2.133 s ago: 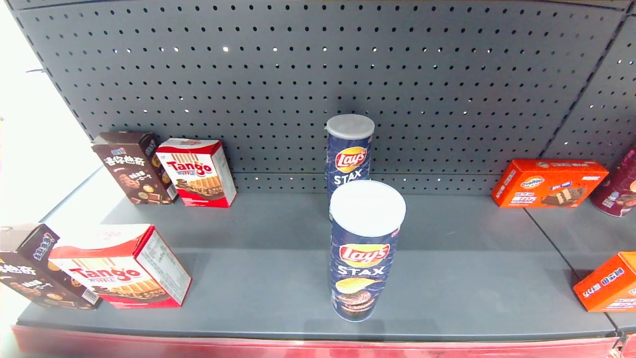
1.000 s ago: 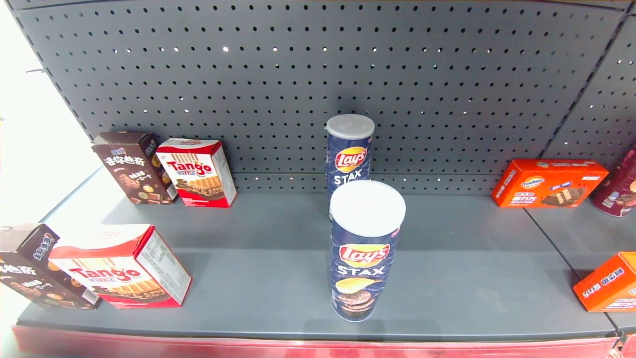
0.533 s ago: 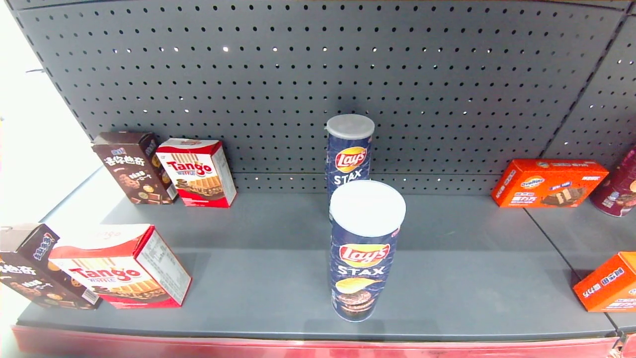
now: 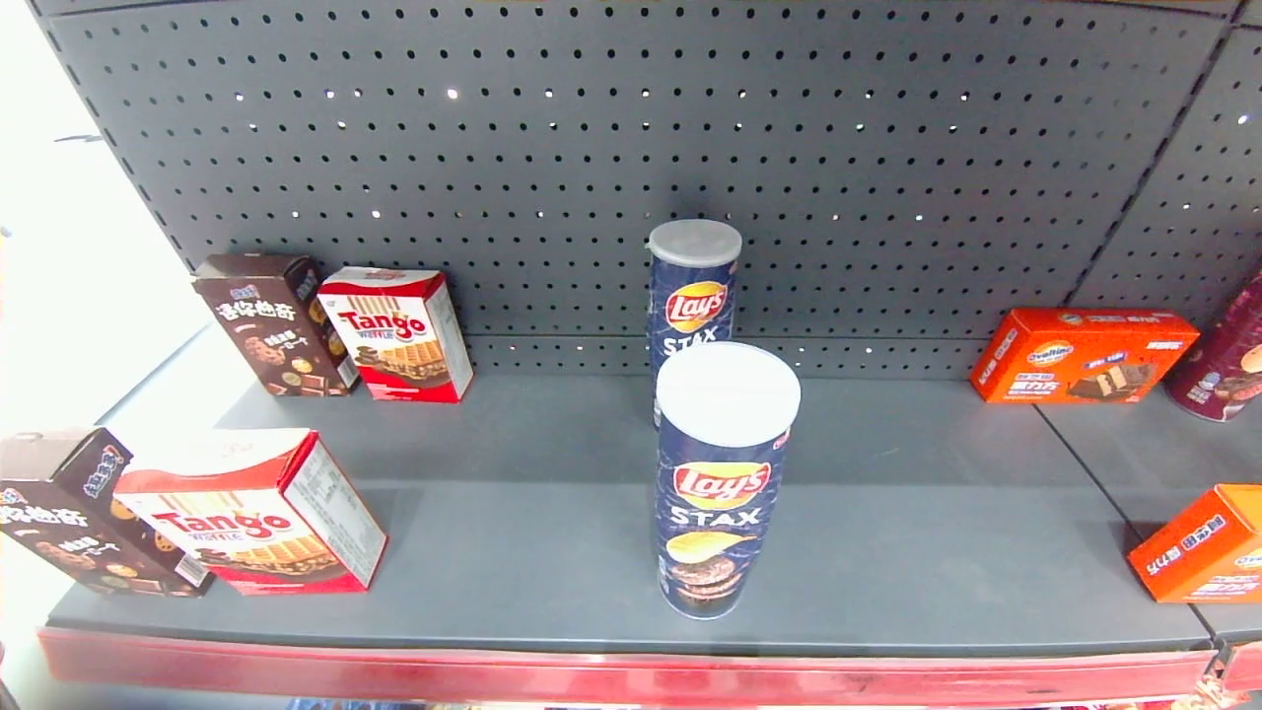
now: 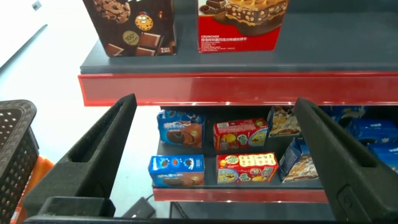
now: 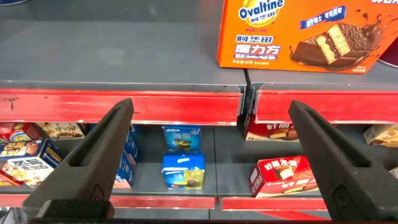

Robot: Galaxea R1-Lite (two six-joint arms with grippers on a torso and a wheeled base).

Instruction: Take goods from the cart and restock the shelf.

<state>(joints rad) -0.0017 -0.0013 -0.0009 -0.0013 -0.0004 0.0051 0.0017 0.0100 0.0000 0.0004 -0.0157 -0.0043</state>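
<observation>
On the grey shelf [image 4: 532, 532] two dark blue chip cans stand upright in a line. The front can [image 4: 720, 493] is near the red front lip and the rear can [image 4: 692, 286] is against the pegboard. My left gripper [image 5: 216, 106] is open with nothing in it, in front of the red shelf edge [image 5: 236, 90], below a brown cookie box [image 5: 127, 25] and a red-and-white wafer box [image 5: 239, 25]. My right gripper [image 6: 211, 107] is open and holds nothing, facing the shelf edge [image 6: 124, 102] beside an orange box [image 6: 298, 34].
On the shelf's left are cookie boxes [image 4: 79, 513] [image 4: 271, 320] and wafer boxes [image 4: 256, 513] [image 4: 399, 330]. Orange boxes [image 4: 1080, 355] [image 4: 1198, 542] and a maroon can [image 4: 1227, 360] are on the right. A black basket [image 5: 15, 149] stands beside the left gripper. Lower shelves hold snack boxes [image 5: 239, 134].
The whole head picture has shifted a little, so the camera has moved. The cans and boxes keep their places on the shelf.
</observation>
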